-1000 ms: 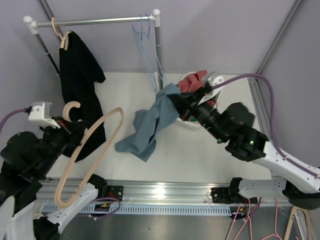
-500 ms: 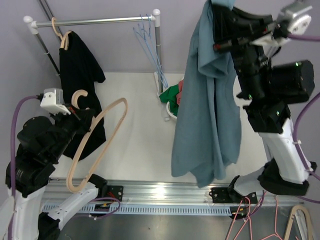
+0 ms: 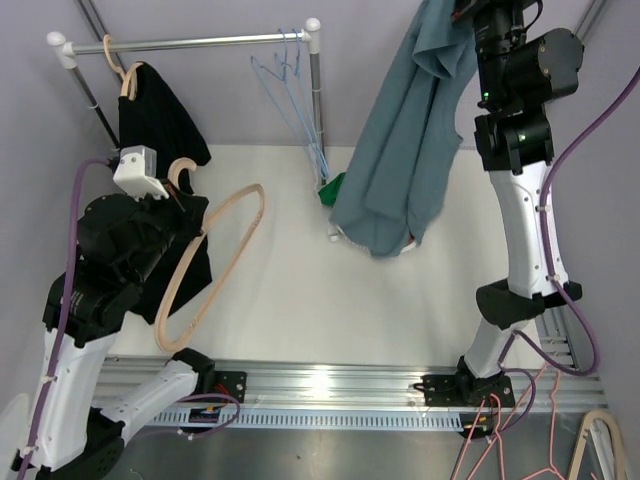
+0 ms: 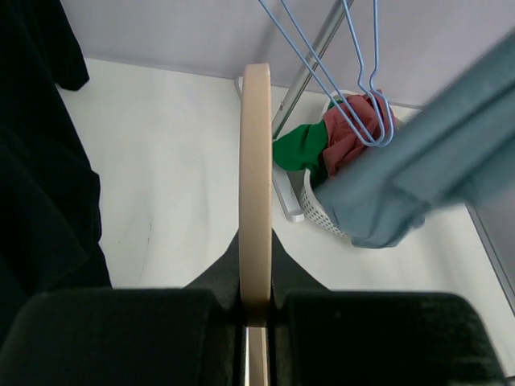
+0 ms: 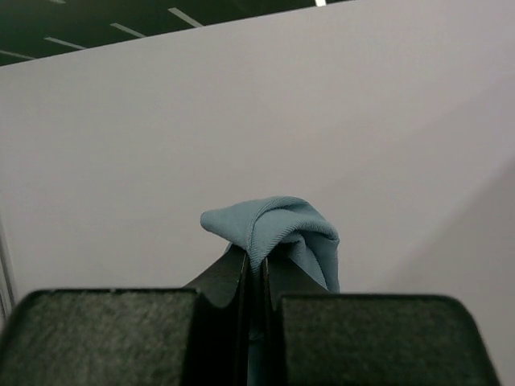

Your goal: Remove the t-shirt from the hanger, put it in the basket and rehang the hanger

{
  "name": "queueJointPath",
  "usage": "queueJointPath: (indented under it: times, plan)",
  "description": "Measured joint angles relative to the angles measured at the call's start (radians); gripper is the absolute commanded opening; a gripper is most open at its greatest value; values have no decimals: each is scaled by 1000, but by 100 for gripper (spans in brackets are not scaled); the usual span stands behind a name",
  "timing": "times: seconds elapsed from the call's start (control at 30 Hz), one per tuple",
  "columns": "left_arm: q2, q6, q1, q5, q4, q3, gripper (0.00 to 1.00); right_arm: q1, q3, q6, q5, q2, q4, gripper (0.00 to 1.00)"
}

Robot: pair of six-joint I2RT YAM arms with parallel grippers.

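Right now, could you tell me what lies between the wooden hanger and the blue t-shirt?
In the top view, bare tabletop, plus the rack post and blue wire hangers.

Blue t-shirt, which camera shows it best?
The top external view: the blue t-shirt hangs there nearly full length, its top cut off. The left wrist view catches only a blurred part; the right wrist view only a small pinched fold.

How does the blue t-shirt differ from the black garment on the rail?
The blue t-shirt hangs from the right gripper, with no hanger visible; the black garment hangs on a hanger hooked to the rail. The blue t-shirt ends near the white basket; the black garment ends behind the left arm. Both hang limp.
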Motion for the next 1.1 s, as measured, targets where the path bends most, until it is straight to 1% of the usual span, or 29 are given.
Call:
queueJointPath:
  times: [0.13, 0.2, 0.23, 0.37, 0.43, 0.5, 0.57, 0.63, 0.67, 0.7, 0.73, 0.8, 0.83, 0.87, 0.9, 1.0, 1.03, 1.07, 1.1]
  plan:
    - [0, 8, 16, 0, 27, -6, 1, -80, 17, 97, -26, 48, 3, 0]
    - [3, 8, 42, 10, 42, -15, 1, -92, -39, 129, -29, 39, 1, 0]
    - [8, 6, 67, 30, 50, -20, 1, -93, -94, 149, -31, 20, 1, 0]
    - [69, -2, 232, 167, 84, -23, 1, -93, -395, 234, -55, -67, -50, 0]
    - [126, -3, 285, 216, 87, -9, 1, -93, -600, 293, -84, -107, -69, 0]
    - [192, -3, 310, 245, 87, 31, 1, -91, -824, 363, -123, -126, -73, 0]
    - [261, -4, 317, 263, 93, 68, 1, -83, -1007, 426, -140, -111, -113, 0]
    - [307, -5, 317, 272, 93, 105, 1, -74, -1097, 477, -140, -53, -195, 0]
    - [327, -5, 317, 274, 91, 129, 1, -72, -1101, 491, -140, 0, -241, 0]
    - [344, -6, 318, 280, 88, 159, 1, -71, -1067, 498, -137, 65, -304, 0]
    - [360, -6, 319, 286, 91, 195, 1, -69, -991, 502, -135, 152, -381, 0]
    - [381, -5, 319, 295, 110, 251, 1, -68, -827, 498, -135, 329, -467, 0]
    - [391, -3, 319, 300, 126, 280, 1, -68, -780, 498, -136, 383, -491, 0]
    - [397, -2, 318, 304, 140, 303, 1, -68, -766, 499, -140, 411, -498, 0]
    - [406, 0, 318, 305, 146, 333, 1, -69, -768, 500, -141, 414, -503, 0]
    - [442, 22, 313, 299, 169, 412, 1, -73, -822, 503, -135, 353, -502, 0]
    - [459, 31, 312, 294, 172, 441, 1, -77, -835, 502, -127, 330, -513, 2]
    - [476, 39, 311, 288, 176, 467, 1, -80, -840, 502, -115, 311, -533, 6]
    - [497, 48, 311, 283, 179, 492, 1, -84, -840, 501, -101, 290, -557, 19]
